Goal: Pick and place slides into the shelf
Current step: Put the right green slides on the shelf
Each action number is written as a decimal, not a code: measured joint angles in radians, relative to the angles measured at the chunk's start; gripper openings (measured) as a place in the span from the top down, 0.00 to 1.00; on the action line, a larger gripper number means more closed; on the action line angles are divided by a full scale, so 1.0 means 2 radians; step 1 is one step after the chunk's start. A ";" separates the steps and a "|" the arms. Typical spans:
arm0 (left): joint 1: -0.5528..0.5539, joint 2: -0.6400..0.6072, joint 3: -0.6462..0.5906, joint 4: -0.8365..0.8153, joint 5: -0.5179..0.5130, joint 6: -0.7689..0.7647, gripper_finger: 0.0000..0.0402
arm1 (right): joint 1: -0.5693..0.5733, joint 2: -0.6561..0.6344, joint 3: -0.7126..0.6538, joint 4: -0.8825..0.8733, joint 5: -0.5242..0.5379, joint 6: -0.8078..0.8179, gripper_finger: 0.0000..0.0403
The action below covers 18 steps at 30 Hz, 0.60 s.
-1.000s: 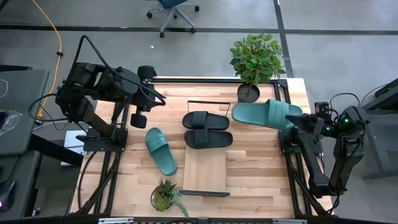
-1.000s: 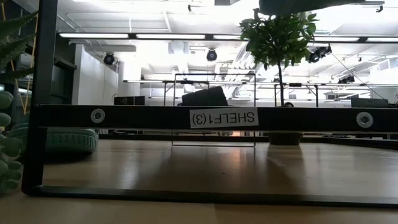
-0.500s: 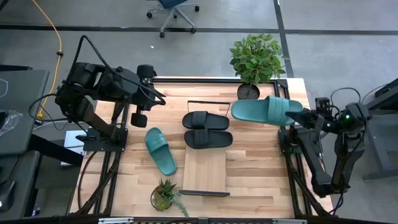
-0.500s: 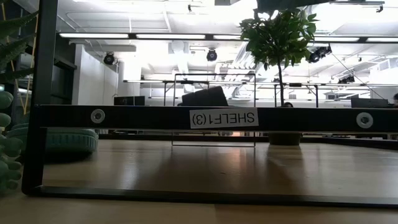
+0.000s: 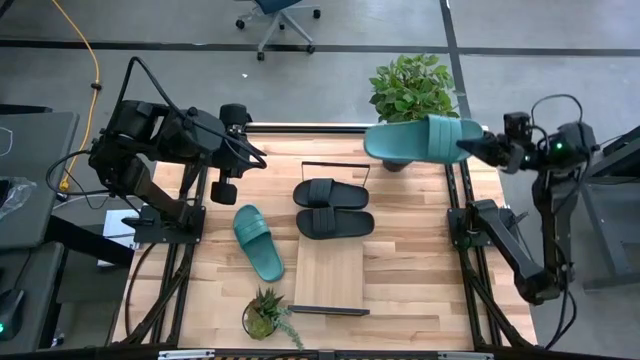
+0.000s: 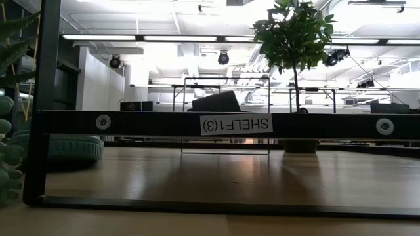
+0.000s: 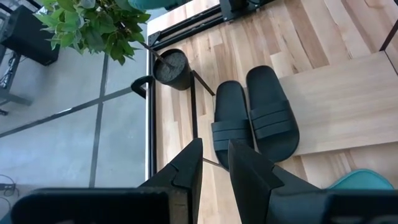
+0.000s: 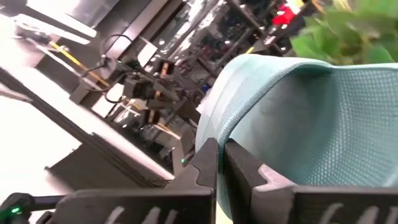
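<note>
Table (image 5: pixel 420 270): light wood top w/ the shelf (image 5: pixel 330 280) laid down its middle, rails at near and far ends. Using the shelf as ref:

Right arm is the one working. Right gripper (image 5: pixel 478 148) is up high, off past the shelf's far-right corner, clamped on the strap end of a teal slide (image 5: pixel 420 138). The slide sticks out from the fingers toward the shelf side, long axis running across the shelf's length, heel end leading, above the potted plant (image 5: pixel 410 95). So the shelf lies nearer-in and lower than the slide; I'd judge the carry needs to come down and inward to the bare board beside the black pair.

Black pair (image 5: pixel 333 208) sits side by side on the shelf's far part, touching. Second teal slide (image 5: pixel 258 242) is on the table just left of the shelf, angled.

Left gripper (image 5: pixel 228 160) waits left of the shelf's far end, holding nothing, fingers nearly together.

Small succulent (image 5: pixel 266 314) near the shelf's near-left corner. Beyond: grey floor, office chair (image 5: pixel 280 18).
</note>
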 joint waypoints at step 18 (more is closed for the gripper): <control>0.000 0.000 0.000 0.000 -0.014 0.000 0.83 | 0.086 0.082 0.000 0.213 0.038 0.101 1.00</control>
